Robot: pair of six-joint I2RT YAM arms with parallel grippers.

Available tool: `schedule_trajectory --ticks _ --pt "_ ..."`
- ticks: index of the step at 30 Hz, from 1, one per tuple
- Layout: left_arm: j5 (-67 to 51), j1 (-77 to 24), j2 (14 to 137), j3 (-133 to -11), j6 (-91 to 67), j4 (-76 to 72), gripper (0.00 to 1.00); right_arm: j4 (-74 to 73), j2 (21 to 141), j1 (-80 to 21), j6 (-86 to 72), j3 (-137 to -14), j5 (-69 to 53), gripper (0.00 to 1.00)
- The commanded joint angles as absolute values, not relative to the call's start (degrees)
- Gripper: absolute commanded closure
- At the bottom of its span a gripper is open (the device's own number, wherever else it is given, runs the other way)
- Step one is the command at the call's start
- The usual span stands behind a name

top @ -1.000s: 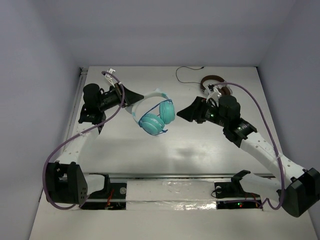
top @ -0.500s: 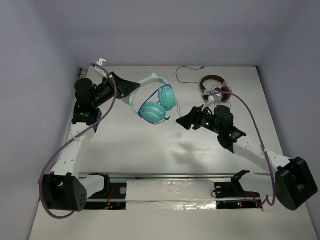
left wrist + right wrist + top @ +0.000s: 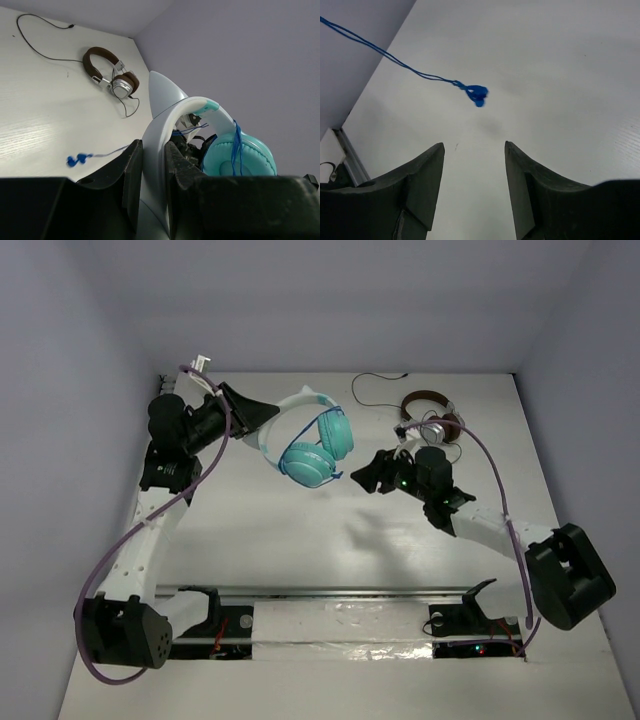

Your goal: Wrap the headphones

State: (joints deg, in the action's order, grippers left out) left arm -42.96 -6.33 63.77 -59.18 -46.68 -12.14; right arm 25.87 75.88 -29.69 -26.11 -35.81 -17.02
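The teal headphones (image 3: pixel 312 448) hang in the air over the back left of the table. My left gripper (image 3: pixel 262 413) is shut on their white headband (image 3: pixel 167 112), which sits between the jaws in the left wrist view (image 3: pixel 152 146). Thin blue cable is wound over the teal ear cup (image 3: pixel 240 157). Its loose end hangs free and ends in a blue tip (image 3: pixel 77 160), which also shows in the right wrist view (image 3: pixel 477 93). My right gripper (image 3: pixel 362 478) is open and empty just right of the headphones, and in its own view (image 3: pixel 474 150) the blue tip hangs ahead of the jaws, untouched.
The brown-and-silver headphones (image 3: pixel 430 415) lie at the back right with their dark cable (image 3: pixel 375 385) trailing left; they also show in the left wrist view (image 3: pixel 110 75). A metal rail (image 3: pixel 330 592) runs along the near edge. Walls enclose the table on three sides.
My left gripper has lifted the headphones up. The right arm has folded lower and drawn in toward the headphones, its jaws still open.
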Motion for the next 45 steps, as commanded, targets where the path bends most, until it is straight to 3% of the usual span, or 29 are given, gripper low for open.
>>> schedule_trajectory --ticks 1,9,15,17,20,25,32,36,40,45 --pt "-42.0 -6.4 60.8 -63.2 -47.2 -14.3 1.00 29.7 74.0 -29.5 -25.3 -38.1 -19.9 0.43" --pt "-40.8 -6.4 61.7 -64.2 -45.4 -12.2 1.00 30.4 75.8 -29.5 -23.9 -39.7 -28.0 0.27" --pt "-40.8 -7.5 61.0 -64.0 -44.7 -11.2 1.00 31.3 78.5 -30.6 -20.8 -42.1 -31.2 0.22" --pt "-40.8 -7.5 60.8 -63.9 -44.6 -11.0 1.00 32.4 80.7 -30.6 -20.4 -43.2 -33.5 0.22" --pt "-40.5 -8.1 60.6 -64.2 -44.7 -10.7 1.00 31.3 85.2 -30.6 -20.0 -45.9 -39.5 0.28" --pt "-40.3 -9.1 60.9 -65.3 -45.4 -11.5 1.00 34.8 86.2 -30.6 -22.4 -44.2 -39.5 0.39" --pt "-39.2 -10.2 61.2 -67.2 -45.7 -11.7 1.00 36.0 88.2 -30.6 -23.6 -45.2 -39.2 0.42" --pt "-38.8 -10.2 61.6 -67.5 -46.0 -12.0 1.00 40.5 89.2 -30.6 -26.3 -44.6 -40.1 0.41" --pt "-38.8 -10.2 61.7 -67.6 -45.7 -11.7 1.00 39.8 87.8 -30.6 -24.9 -43.9 -35.5 0.29" --pt "-38.8 -10.7 62.0 -66.9 -45.8 -12.3 1.00 34.4 85.6 -30.6 -22.0 -44.7 -30.8 0.26"
